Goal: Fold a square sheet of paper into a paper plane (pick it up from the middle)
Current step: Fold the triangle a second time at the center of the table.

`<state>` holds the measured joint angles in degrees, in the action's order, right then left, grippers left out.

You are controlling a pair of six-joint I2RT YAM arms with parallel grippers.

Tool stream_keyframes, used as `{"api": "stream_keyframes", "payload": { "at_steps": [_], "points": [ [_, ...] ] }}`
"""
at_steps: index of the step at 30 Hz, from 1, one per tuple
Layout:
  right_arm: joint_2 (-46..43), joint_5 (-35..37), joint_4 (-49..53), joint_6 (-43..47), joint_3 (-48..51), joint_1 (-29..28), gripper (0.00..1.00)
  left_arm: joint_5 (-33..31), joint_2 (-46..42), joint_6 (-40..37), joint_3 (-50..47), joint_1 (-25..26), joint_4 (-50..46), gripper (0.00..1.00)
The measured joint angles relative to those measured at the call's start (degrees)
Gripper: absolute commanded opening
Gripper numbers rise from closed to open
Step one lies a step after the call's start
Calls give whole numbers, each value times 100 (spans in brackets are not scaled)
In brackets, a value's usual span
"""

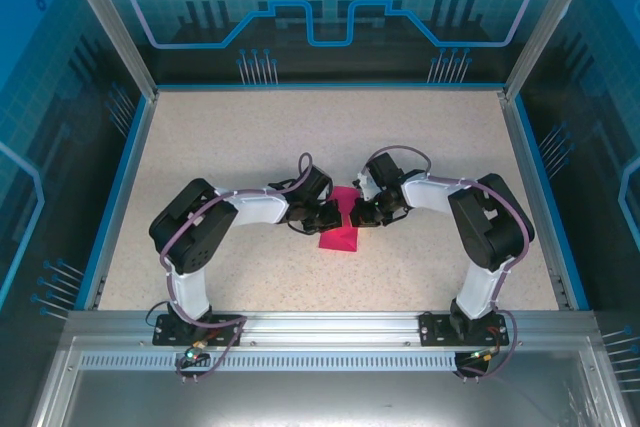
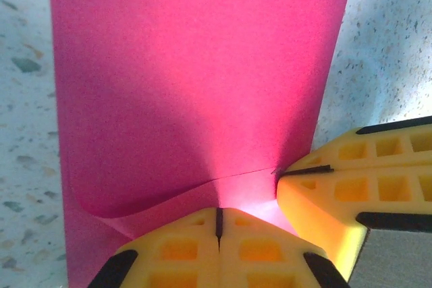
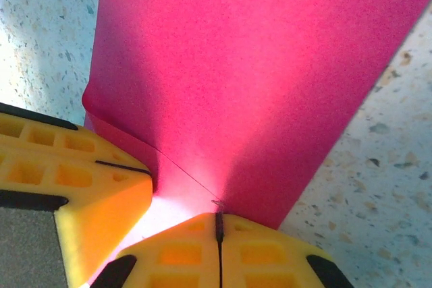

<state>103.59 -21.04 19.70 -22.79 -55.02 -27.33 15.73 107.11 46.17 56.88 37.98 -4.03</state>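
Two arms reach inward over a pale speckled table [image 1: 250,137] edged in blue. Clear panels in an aluminium frame wall it in, with blue graphics behind. Each arm rises from its base at the near edge, bends at a dark elbow and turns its wrist toward the middle, so the two heads almost meet.

Between and just nearer than them lies the paper [image 1: 338,237], magenta-pink, flat on the table apart from one lifted flap.

On the left wrist camera the left tool [image 2: 218,224] has its yellow fingers pressed together, leaving only a thin dark slit. Its tip touches the paper [image 2: 196,79], where a layer curls up and over just ahead of it. The right tool [image 2: 280,172] comes in from the side with its fingers together too, its tip at the end of that flap's edge.

On the right wrist camera the right tool [image 3: 218,224] meets the paper [image 3: 256,79] at a faint crease line. The left tool [image 3: 150,175] sits just beside it, against the curled fold.

I cannot tell whether either tip has a layer pinched or is only pressing on it.
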Motion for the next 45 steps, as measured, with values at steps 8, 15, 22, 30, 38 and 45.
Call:
{"api": "stream_keyframes", "payload": {
  "at_steps": [8, 15, 22, 30, 38, 45],
  "points": [
    [74, -39, 20, 81, -72, 0, 6, 354, -2, 31, -275, -223, 485, 3],
    [122, -74, -26, 81, -109, 0, 6, 527, -170, 22, -638, -693, 833, 5],
    [122, -87, -28, 81, -109, 0, 6, 509, -350, -105, -774, -1132, 822, 6],
    [122, -87, -26, 81, -114, 0, 6, 579, -555, -157, -791, -815, 946, 4],
    [122, -151, -28, 81, -120, 0, 6, 723, -142, -151, -678, -527, 997, 1],
    [31, -264, 50, 76, -127, -2, 7, 739, -136, -151, -675, -529, 994, 0]
  ]
}}
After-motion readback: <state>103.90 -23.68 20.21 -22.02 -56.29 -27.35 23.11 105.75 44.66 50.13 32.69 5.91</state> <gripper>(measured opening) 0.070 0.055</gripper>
